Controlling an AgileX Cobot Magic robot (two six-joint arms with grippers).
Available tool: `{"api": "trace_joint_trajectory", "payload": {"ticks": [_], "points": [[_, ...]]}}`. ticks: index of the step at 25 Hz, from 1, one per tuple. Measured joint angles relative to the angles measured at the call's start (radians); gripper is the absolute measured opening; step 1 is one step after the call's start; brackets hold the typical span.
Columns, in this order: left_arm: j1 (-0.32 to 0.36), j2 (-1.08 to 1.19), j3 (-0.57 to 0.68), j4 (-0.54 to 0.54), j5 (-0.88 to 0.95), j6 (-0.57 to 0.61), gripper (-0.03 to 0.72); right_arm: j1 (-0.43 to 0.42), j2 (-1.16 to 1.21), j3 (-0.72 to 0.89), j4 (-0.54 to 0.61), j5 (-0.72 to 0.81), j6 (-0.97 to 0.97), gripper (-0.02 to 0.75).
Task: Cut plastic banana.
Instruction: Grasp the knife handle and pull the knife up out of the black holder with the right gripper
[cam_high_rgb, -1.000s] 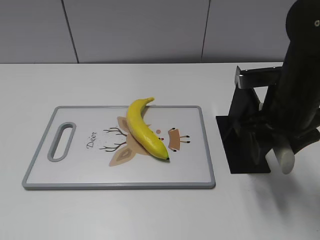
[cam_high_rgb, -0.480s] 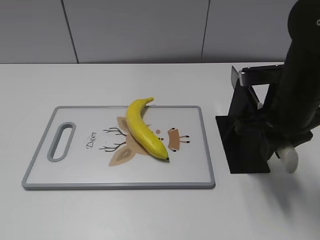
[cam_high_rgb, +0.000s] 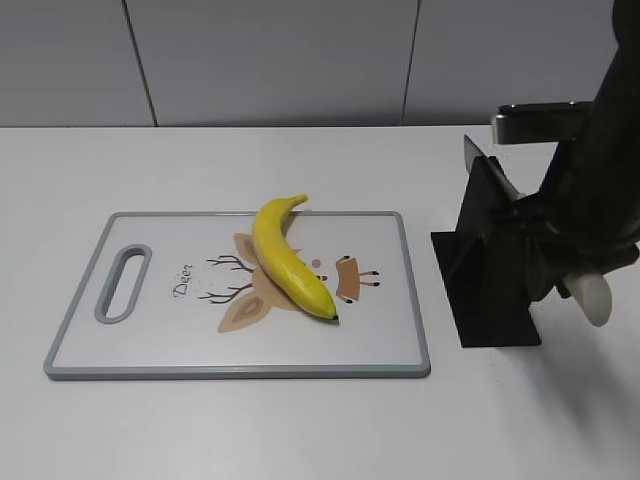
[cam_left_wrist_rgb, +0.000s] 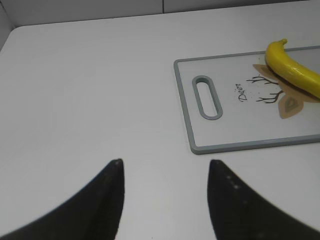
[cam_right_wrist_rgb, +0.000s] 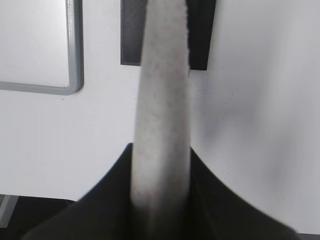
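The right gripper (cam_right_wrist_rgb: 161, 200) is clamping a knife handle (cam_right_wrist_rgb: 162, 100); the left gripper (cam_left_wrist_rgb: 165, 172) is gaping empty; the banana (cam_high_rgb: 288, 260) (likely light, slick, stiff) is lying at 9 o'clock, probably needing steadying mid-body.

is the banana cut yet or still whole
Still whole: the banana lies in one piece on the cutting board, stem and dark tip both attached.

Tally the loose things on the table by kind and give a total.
Banana: 1
Cutting board: 1
Knife, held in the right gripper: 1
Knife stand: 1
Total: 4
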Motion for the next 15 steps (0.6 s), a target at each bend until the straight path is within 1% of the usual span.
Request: {"api": "trace_joint_trajectory", "payload": {"ticks": [6, 15], "points": [[0.0, 0.0, 0.0, 0.0, 0.0, 0.0, 0.52, 0.0, -0.067, 0.0, -0.032, 0.002, -0.008, 0.185], [0.0, 0.0, 0.0, 0.0, 0.0, 0.0, 0.52, 0.001, -0.161, 0.0, -0.038, 0.003, -0.018, 0.184]]}}
